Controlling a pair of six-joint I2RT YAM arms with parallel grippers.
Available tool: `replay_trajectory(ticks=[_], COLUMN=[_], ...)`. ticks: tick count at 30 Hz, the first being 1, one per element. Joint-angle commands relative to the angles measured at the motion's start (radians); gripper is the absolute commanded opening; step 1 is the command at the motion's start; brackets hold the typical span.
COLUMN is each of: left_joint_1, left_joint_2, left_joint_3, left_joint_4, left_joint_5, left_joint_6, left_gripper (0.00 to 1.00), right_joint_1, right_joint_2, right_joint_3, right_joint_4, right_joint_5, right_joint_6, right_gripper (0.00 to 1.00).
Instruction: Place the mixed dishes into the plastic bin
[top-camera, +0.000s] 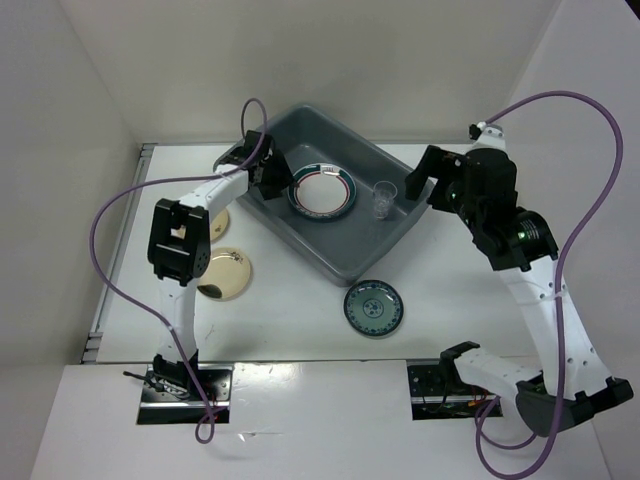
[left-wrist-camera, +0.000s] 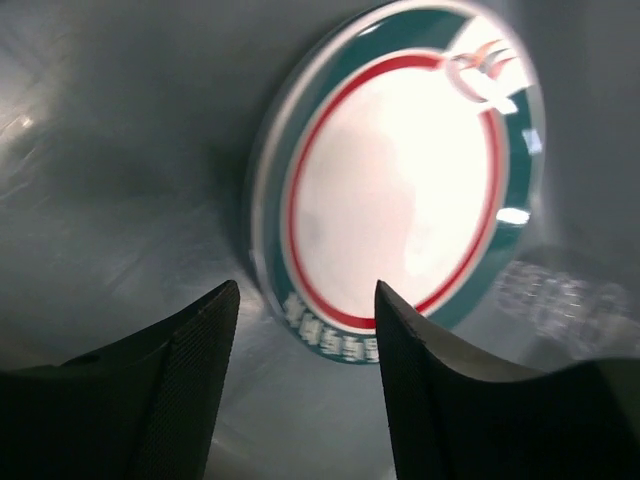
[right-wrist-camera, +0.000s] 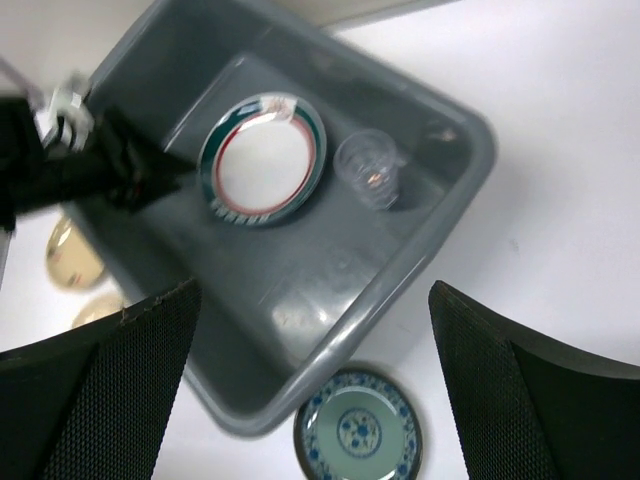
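Note:
The dark grey plastic bin (top-camera: 335, 245) sits in the middle of the table. Inside it lie a white plate with a red-and-green rim (top-camera: 322, 191) and a small clear cup (top-camera: 384, 199). My left gripper (top-camera: 280, 183) reaches over the bin's left wall. It is open (left-wrist-camera: 305, 300), and the plate (left-wrist-camera: 400, 180) lies free just beyond its fingertips. My right gripper (top-camera: 425, 195) hovers wide open (right-wrist-camera: 315, 300) over the bin's right end, holding nothing. A small teal patterned plate (top-camera: 373, 307) rests on the table in front of the bin. Two gold-cream plates (top-camera: 222, 273) lie at the left, the far one (top-camera: 217, 221) partly hidden by the left arm.
White walls close in the table at the left and back. Purple cables loop above both arms. In the right wrist view the teal plate (right-wrist-camera: 358, 432) lies right beside the bin's near corner (right-wrist-camera: 300, 290).

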Motion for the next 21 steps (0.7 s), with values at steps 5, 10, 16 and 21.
replay_trajectory(ticks=[5, 10, 16, 21], left_joint_1=[-0.003, 0.094, 0.369, 0.446], left_joint_2=[-0.258, -0.59, -0.884, -0.912], left_joint_3=[0.075, -0.067, -0.438, -0.573], left_joint_4=[0.037, -0.022, -0.077, -0.153], left_joint_5=[-0.049, -0.285, -0.354, -0.356], left_joint_6=[0.057, 0.044, -0.044, -0.076], left_gripper=[0.69, 0.64, 0.63, 0.63], right_joint_1=[-0.005, -0.005, -0.005, -0.005], right_joint_2=[-0.071, -0.1, -0.1, -0.118], right_joint_3=[-0.083, -0.114, -0.134, -0.166], right_joint_4=[-0.014, 0.022, 0.053, 0.072], right_joint_5=[-0.229, -0.238, -0.295, -0.336], right_joint_6=[-0.075, -0.064, -0.064, -0.073], right_gripper=[0.99, 0.99, 0.99, 0.99])
